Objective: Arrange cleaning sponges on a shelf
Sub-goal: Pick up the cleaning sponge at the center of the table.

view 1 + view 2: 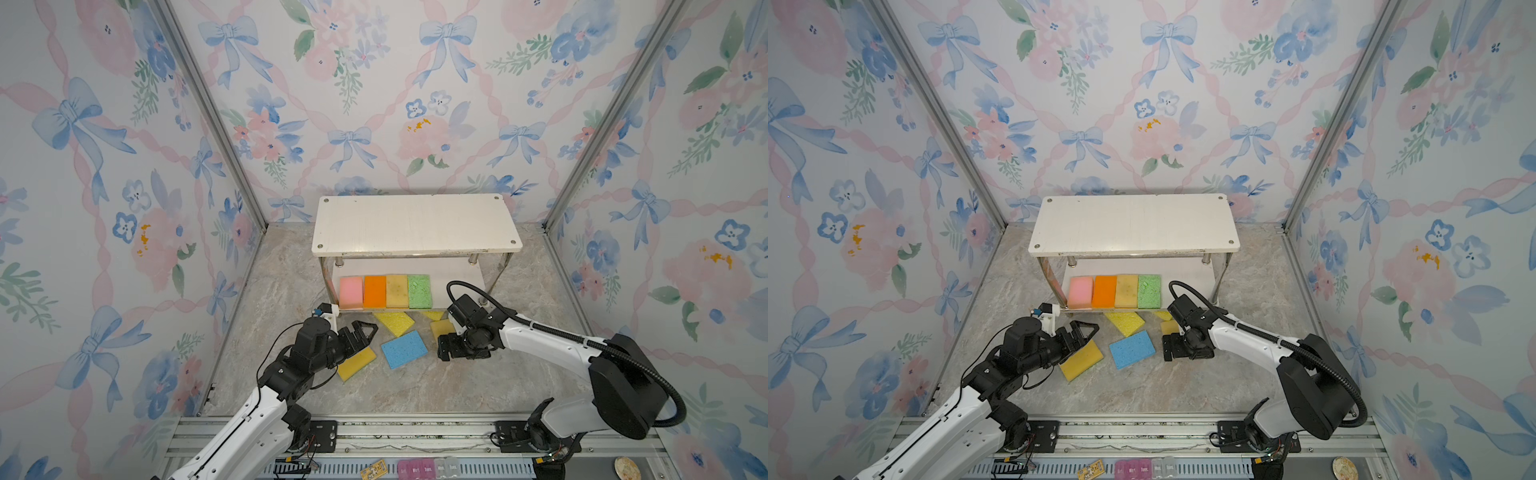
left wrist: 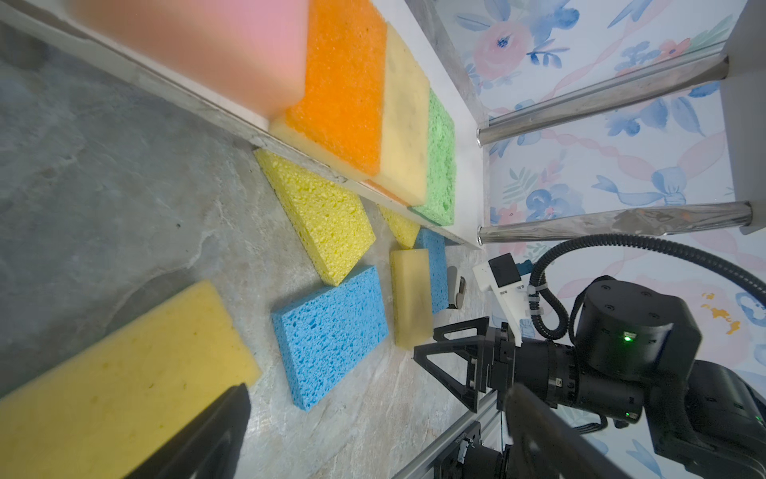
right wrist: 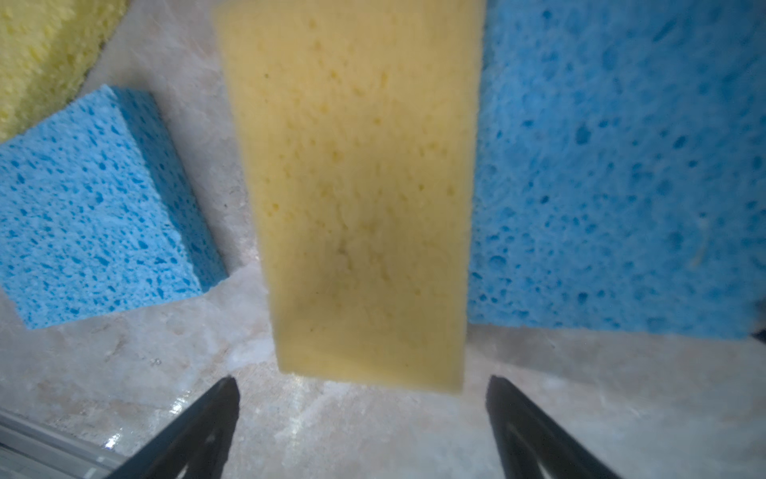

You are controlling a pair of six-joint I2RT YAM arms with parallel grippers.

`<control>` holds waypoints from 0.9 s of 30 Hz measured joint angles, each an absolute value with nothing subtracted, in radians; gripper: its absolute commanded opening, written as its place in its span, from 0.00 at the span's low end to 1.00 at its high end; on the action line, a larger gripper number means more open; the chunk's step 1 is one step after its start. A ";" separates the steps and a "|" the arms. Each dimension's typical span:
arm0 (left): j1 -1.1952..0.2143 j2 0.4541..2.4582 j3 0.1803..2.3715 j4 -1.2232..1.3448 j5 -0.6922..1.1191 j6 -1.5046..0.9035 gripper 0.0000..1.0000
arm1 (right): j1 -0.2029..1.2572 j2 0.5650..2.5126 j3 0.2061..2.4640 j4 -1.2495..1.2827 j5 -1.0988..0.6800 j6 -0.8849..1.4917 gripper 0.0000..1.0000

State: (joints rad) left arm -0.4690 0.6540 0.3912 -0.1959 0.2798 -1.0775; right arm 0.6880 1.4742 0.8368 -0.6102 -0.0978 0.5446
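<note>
You see both arms in white shells with black joints. A white camera mount (image 1: pixel 331 320) sits on the left arm (image 1: pixel 249 419). A ribbed black hose (image 2: pixel 646 244) runs along the right arm (image 1: pixel 540 336), whose wrist shows a green light (image 2: pixel 628 338). The fingers (image 3: pixel 217 408) are black open triangles.

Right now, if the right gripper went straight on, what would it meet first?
Probably the mustard sponge, centred ahead of the open right gripper; depth is unclear, so the tabletop could come first.
</note>
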 measured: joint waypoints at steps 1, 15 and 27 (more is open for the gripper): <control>-0.460 0.651 0.391 -0.196 0.286 -1.077 0.98 | 0.688 1.486 0.845 -0.608 -0.097 0.543 0.94; -0.398 0.553 0.391 -0.194 0.339 -1.087 0.98 | 0.770 1.629 0.924 -0.616 0.001 0.533 0.75; -0.398 0.584 0.390 -0.189 0.345 -1.100 0.98 | 0.879 1.531 0.922 -0.703 0.078 0.547 0.65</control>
